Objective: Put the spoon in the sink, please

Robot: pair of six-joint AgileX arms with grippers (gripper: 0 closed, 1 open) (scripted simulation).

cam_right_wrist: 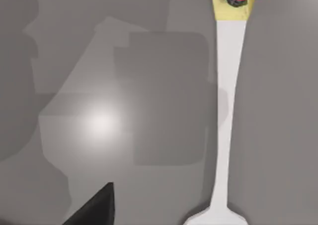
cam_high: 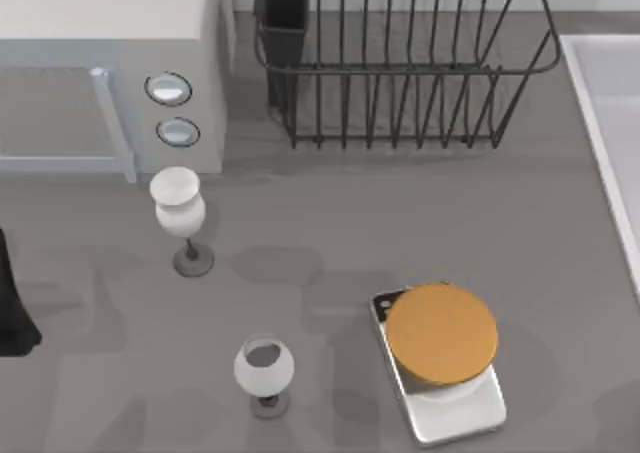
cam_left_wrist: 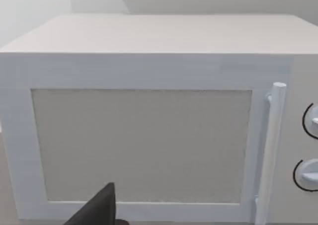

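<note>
My left arm [cam_high: 12,303] sits at the table's far left edge as a dark shape. One dark fingertip [cam_left_wrist: 97,210] of the left gripper juts into its wrist view, and likewise one fingertip [cam_right_wrist: 94,207] of the right gripper; the jaws' spread is perhaps wide, though I cannot tell.

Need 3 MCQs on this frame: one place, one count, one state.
1. In the top view, the sink lies at:
A) the left edge
B) the right edge
C) the centre

2. How many wine glasses stand upright?
A) one
B) two
C) four

3. The microwave door is:
A) shut
B) wide open
C) missing

Answers:
1. B: its pale rim runs along the right edge.
2. B: a second glass stands apart from the first, and there are no others.
3. A: it sits flush in its frame.
</note>
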